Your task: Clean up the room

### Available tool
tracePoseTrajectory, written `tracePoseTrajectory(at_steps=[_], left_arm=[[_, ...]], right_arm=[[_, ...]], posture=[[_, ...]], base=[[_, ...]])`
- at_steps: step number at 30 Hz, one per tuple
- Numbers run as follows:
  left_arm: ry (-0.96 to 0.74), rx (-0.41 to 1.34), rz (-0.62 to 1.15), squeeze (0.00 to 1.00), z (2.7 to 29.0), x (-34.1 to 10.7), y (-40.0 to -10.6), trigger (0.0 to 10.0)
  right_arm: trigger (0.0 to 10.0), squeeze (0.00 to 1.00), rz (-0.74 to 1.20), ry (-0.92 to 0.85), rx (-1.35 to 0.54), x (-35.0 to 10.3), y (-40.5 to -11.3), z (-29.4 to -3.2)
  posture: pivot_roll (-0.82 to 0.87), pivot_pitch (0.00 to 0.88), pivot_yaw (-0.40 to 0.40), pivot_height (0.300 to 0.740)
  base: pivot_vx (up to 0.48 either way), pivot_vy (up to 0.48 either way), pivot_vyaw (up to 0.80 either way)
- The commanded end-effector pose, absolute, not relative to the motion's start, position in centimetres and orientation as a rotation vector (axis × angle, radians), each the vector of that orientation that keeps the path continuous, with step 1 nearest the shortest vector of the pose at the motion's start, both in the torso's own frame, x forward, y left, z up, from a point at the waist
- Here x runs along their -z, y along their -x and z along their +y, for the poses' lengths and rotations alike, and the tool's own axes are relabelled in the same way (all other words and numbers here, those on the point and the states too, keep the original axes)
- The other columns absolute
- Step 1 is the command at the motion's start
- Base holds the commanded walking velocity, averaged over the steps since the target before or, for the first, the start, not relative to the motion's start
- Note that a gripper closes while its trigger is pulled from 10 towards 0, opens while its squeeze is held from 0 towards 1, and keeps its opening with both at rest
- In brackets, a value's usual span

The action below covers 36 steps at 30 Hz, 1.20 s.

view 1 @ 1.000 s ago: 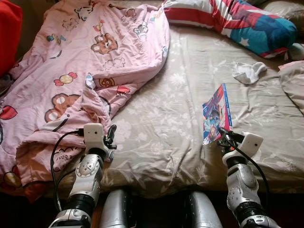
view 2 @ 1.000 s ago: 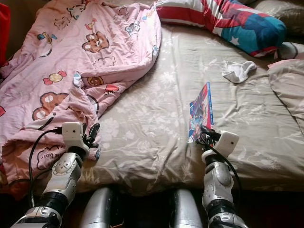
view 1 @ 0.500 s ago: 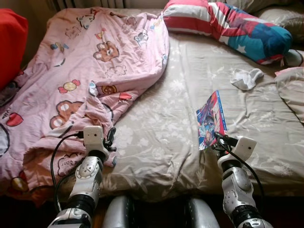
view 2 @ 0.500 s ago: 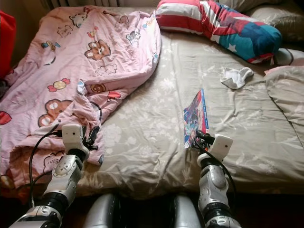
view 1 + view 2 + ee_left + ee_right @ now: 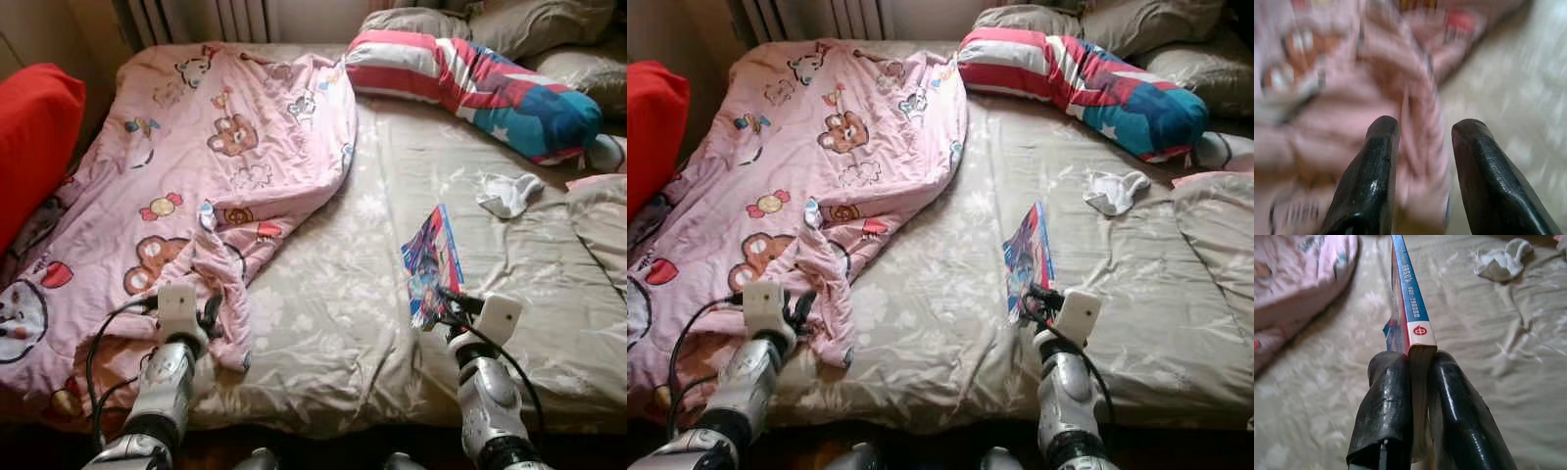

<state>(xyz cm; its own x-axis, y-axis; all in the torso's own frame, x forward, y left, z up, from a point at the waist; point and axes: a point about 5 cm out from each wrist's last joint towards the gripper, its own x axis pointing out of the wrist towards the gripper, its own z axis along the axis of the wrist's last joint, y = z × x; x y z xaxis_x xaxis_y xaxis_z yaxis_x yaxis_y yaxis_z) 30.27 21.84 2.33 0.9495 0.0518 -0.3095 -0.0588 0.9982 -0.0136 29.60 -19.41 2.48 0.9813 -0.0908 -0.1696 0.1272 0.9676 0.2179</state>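
Observation:
A thin book with a colourful cover and a blue spine stands on edge above the beige sheet. My right gripper is shut on its near end, and both fingers press its covers. My left gripper hovers over the near edge of the pink bear-print blanket. Its fingers are open, with a loose fold of the blanket lying below them. A white sock lies crumpled on the sheet beyond the book.
A striped red, white and blue pillow lies across the head of the bed, with beige pillows behind. A red cushion sits at the left and a beige cover at the right. A curtain hangs beyond the bed.
The camera has tilted up, so more of the bed's far end shows. My right gripper keeps hold of the book. My left gripper now sits a little further over the blanket's edge.

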Motion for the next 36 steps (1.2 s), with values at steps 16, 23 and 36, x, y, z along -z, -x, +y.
tracePoseTrajectory(at_steps=[16, 23, 36], left_arm=[[-0.014, -0.012, 0.715, 0.00, 22.1, 4.1, -24.1, 10.0], [-0.007, 0.003, 0.700, 0.00, 21.4, 4.0, -24.4, 10.0], [-0.003, 0.002, 0.680, 0.00, 21.2, 3.7, -24.9, 10.0]], right_arm=[[10.0, 0.00, 0.105, -0.173, 0.088, -3.0, -29.7, -18.6], [10.0, 0.00, 0.115, -0.181, 0.109, -2.8, -29.6, -18.7], [10.0, 0.00, 0.118, -0.174, 0.115, -2.9, -29.7, -18.7]], posture=[[-0.06, 0.132, 0.018, 0.740], [-0.06, 0.130, 0.015, 0.740], [-0.06, 0.146, 0.012, 0.740]], base=[[0.000, 0.000, 0.00], [0.000, -0.361, 0.00], [0.000, -0.480, -0.31]])
